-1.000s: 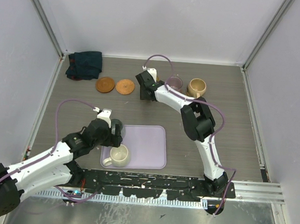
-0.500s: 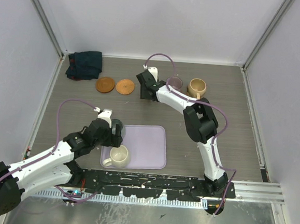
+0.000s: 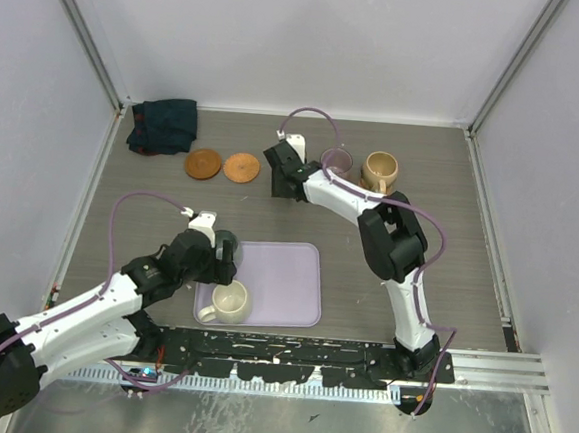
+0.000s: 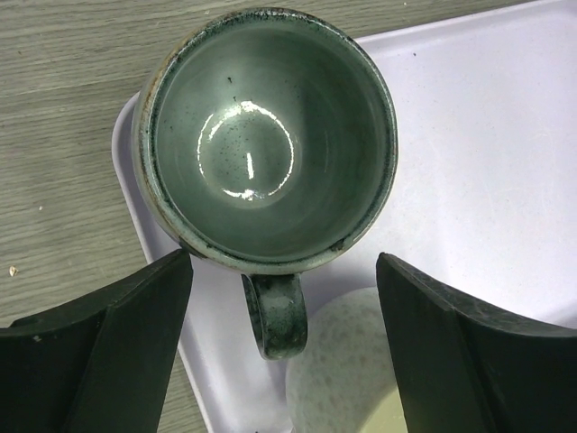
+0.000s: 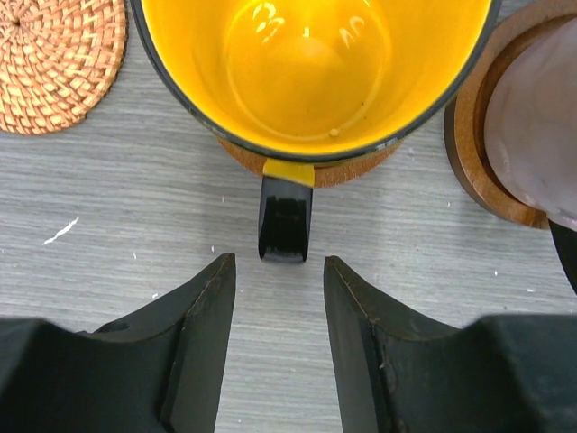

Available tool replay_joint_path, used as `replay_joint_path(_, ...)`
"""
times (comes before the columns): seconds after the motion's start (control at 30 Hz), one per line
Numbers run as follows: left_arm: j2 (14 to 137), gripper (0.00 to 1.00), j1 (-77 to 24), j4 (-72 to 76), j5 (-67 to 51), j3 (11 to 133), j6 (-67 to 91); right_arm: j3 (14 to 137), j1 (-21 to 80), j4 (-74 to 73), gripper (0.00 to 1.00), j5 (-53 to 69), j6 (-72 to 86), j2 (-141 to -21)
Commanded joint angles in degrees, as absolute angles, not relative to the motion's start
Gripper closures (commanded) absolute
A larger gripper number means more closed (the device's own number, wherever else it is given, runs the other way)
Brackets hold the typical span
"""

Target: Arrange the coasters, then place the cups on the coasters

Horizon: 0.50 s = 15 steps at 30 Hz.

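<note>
Your left gripper is hovering released over the grey-green cup, which is sitting on the lavender tray's far-left corner. Beyond the tray, your right gripper is hanging released at the yellow cup's handle. Only its wrist view is showing the coaster underneath.

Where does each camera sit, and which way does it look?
Top external: above and behind, looking down on the table; both arms show.
Left wrist: on the left arm, looking down into the grey-green cup; its fingers show.
Right wrist: on the right arm, looking down into the yellow cup; its fingers show.
Shared: cream cup, top and left wrist.
</note>
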State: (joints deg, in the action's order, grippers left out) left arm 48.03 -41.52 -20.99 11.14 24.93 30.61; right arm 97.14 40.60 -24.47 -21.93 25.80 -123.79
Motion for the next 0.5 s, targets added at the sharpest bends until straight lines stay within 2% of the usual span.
replay_joint_path(0.0, 46.40, 0.17, -41.68, -19.60, 10.26, 26.84, 30.38, 95.24, 41.60, -22.23, 0.50, -22.95, 26.45, -117.22)
replay_joint_path(0.47, 44.10, 0.21, -42.12, -28.00, 12.33, 29.14, 31.71, 83.52, 43.57, -19.36, 0.51, -23.39, 26.67, -105.75)
